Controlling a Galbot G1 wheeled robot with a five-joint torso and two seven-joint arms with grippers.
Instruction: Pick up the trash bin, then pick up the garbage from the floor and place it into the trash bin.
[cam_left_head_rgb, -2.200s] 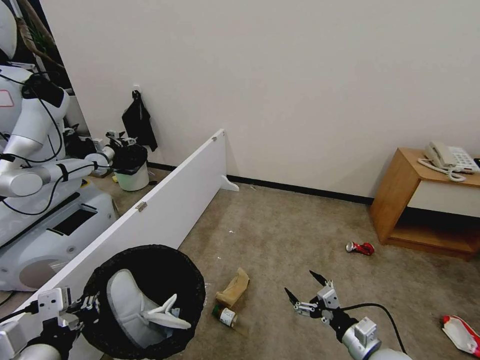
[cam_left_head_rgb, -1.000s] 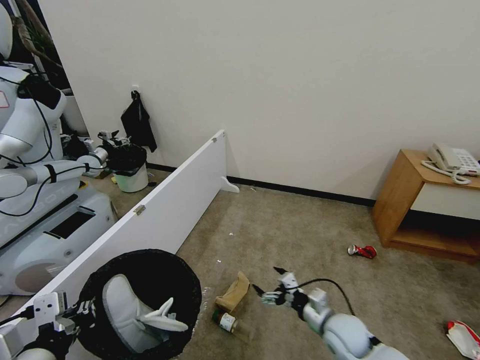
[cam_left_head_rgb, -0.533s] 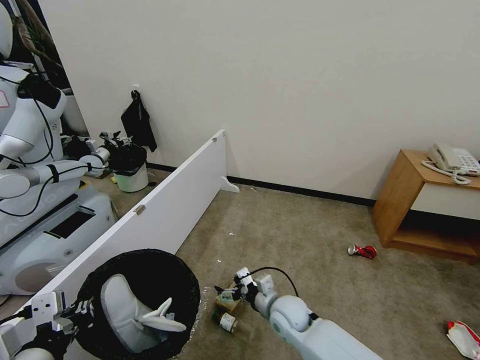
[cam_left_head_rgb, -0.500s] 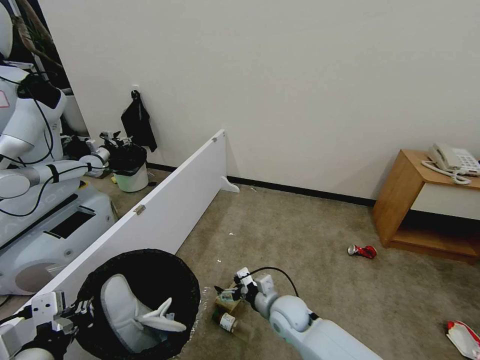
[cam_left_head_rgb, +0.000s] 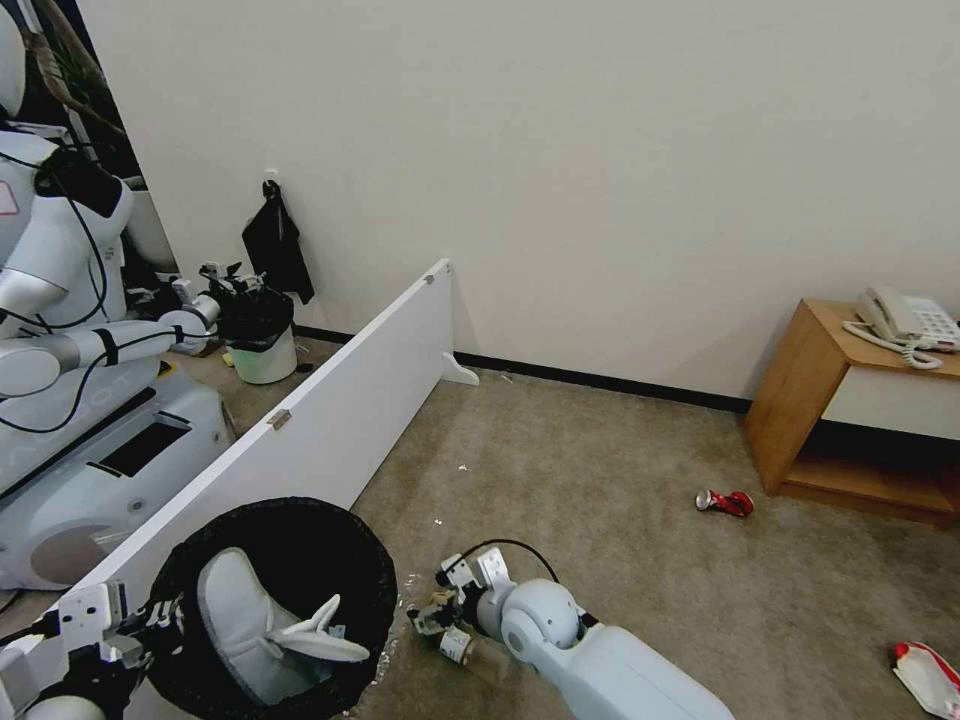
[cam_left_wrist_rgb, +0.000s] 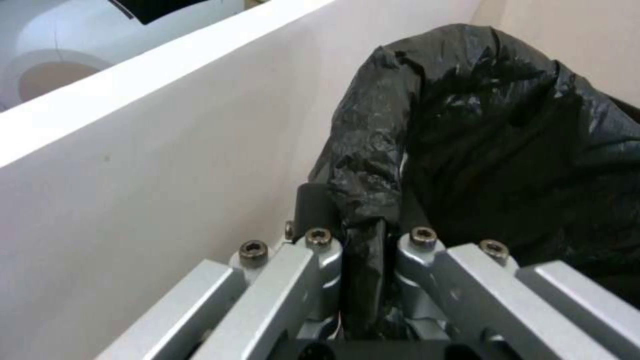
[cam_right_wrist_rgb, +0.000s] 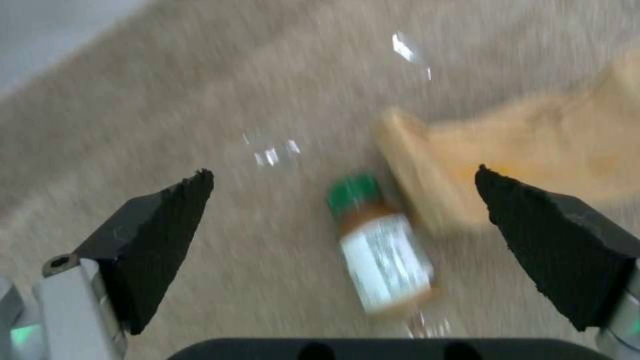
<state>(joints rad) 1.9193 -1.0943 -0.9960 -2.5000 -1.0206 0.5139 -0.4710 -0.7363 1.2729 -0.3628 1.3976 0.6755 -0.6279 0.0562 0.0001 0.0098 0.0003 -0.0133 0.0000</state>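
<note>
At the lower left of the head view, the left pincer (cam_left_head_rgb: 150, 618) is clamped on the rim of the trash bin (cam_left_head_rgb: 275, 520); the left wrist view shows both fingers (cam_left_wrist_rgb: 319, 270) pressed together on a fold of the black bag liner (cam_left_wrist_rgb: 480, 140). The bin is held off the floor (cam_left_head_rgb: 600, 470), just beside the low white partition board (cam_left_head_rgb: 330, 400). 1 white slipper (cam_left_head_rgb: 250, 625) lies inside the bin.

Lower centre of the head view: the right pincer (cam_left_head_rgb: 430, 610) is low over the carpet, directly above the small bottle (cam_left_head_rgb: 455, 643). The right wrist view shows its 2 black fingertips (cam_right_wrist_rgb: 157, 235) spread wide, with the green-capped bottle (cam_right_wrist_rgb: 383, 255) lying on its side between them, untouched. The brown paper bag (cam_right_wrist_rgb: 533, 155) lies touching or just beside the bottle, near the right-hand fingertip of that view. The wrist view is blurred, so finer detail cannot be read.

Mid-frame right in the head view, a crushed red can (cam_left_head_rgb: 725, 502) lies on the floor near the wooden side worktop (cam_left_head_rgb: 800, 390), which carries a white telephone (cam_left_head_rgb: 905, 320). At the lower right edge, a red-white snack packet (cam_left_head_rgb: 925, 675) lies on the floor, well apart from the can.

Upper left of the head view, beyond the partition, a second robot (cam_left_head_rgb: 60, 300) stands at another lined bin (cam_left_head_rgb: 262, 340). A black bag (cam_left_head_rgb: 277, 245) hangs on the wall behind it.
</note>
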